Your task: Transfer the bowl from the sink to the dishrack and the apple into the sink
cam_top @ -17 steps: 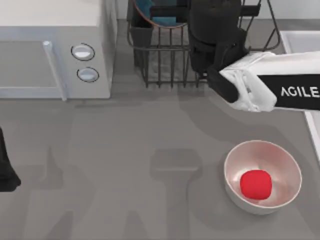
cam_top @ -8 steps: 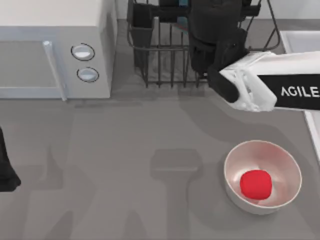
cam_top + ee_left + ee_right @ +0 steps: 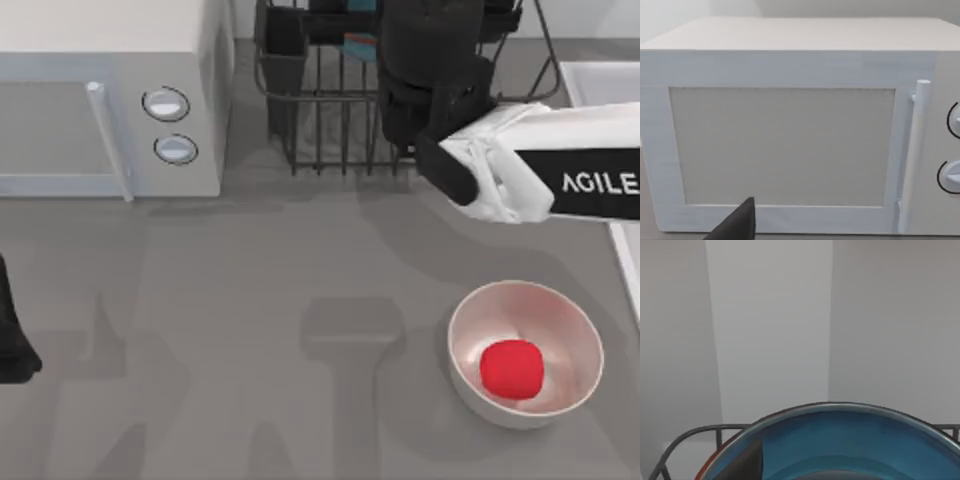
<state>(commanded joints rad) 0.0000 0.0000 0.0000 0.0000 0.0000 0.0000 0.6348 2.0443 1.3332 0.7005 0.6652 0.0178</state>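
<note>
**Q:** What does the top view give you?

**A:** My right arm reaches in from the table's right edge toward the far edge, its dark wrist over the dishrack; the fingers are hidden under it, so I cannot tell how they stand; a sliver of the teal bowl shows between the rack's bars at the far edge. The apple lies in the white bowl near the table's front right corner; the sink is a pale rim at the right edge, well apart from the apple. The microwave fills the far left corner; my left arm sits parked at the left edge.

**Q:** And the left wrist view?

**A:** The microwave's door, its handle and two knobs; one dark fingertip of my left gripper pokes in; whether it is wide or narrow I cannot tell.

**Q:** The right wrist view?

**A:** The bowl's blue inside sits close under the camera, its rim against the rack's wire; a dark finger lies against the bowl; gripped or not, I cannot tell.
</note>
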